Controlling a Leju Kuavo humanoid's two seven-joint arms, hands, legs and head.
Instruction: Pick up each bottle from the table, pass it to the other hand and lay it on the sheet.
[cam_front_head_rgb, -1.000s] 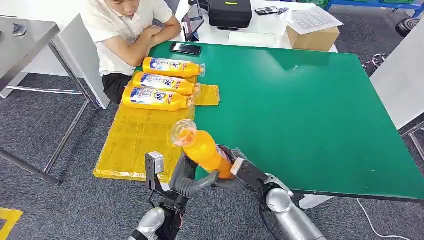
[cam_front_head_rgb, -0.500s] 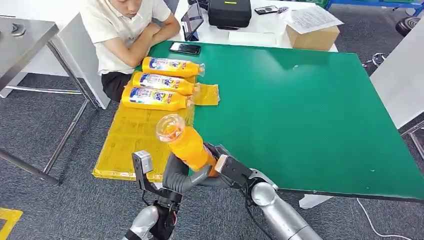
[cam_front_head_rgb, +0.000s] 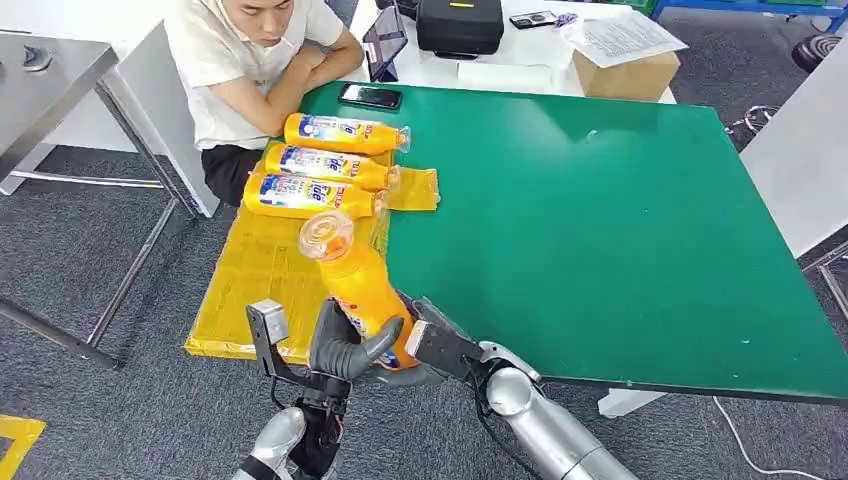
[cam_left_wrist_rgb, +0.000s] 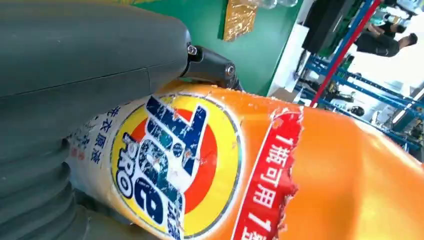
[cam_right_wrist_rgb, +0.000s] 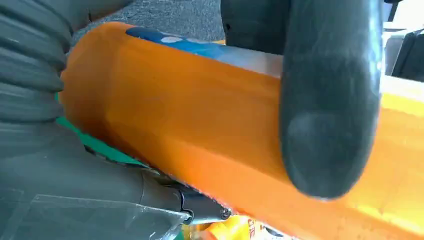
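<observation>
An orange detergent bottle (cam_front_head_rgb: 355, 285) stands tilted in the air at the table's near left corner, cap end up, over the edge of the yellow sheet (cam_front_head_rgb: 255, 290). My left hand (cam_front_head_rgb: 345, 345) wraps its lower body from the left, and my right hand (cam_front_head_rgb: 432, 350) is letting go of the base on the right. Up close, the left wrist view has the bottle's label (cam_left_wrist_rgb: 175, 165) pressed against my left hand (cam_left_wrist_rgb: 75, 75). The right wrist view shows my right hand (cam_right_wrist_rgb: 60, 190) under the bottle (cam_right_wrist_rgb: 175, 125), with a dark finger (cam_right_wrist_rgb: 330, 100) lying across it. Three more bottles (cam_front_head_rgb: 315, 165) lie side by side on the sheet's far end.
The green table (cam_front_head_rgb: 620, 220) spreads to the right. A person (cam_front_head_rgb: 250, 50) sits at the far left corner, arms folded beside a phone (cam_front_head_rgb: 371, 97). Behind are a black case (cam_front_head_rgb: 460, 25) and a cardboard box (cam_front_head_rgb: 625, 72). A grey table (cam_front_head_rgb: 50, 70) stands at the left.
Both hands have carried the bottle to the left, from over the green table's edge toward the yellow sheet. The bottle now stands more upright.
</observation>
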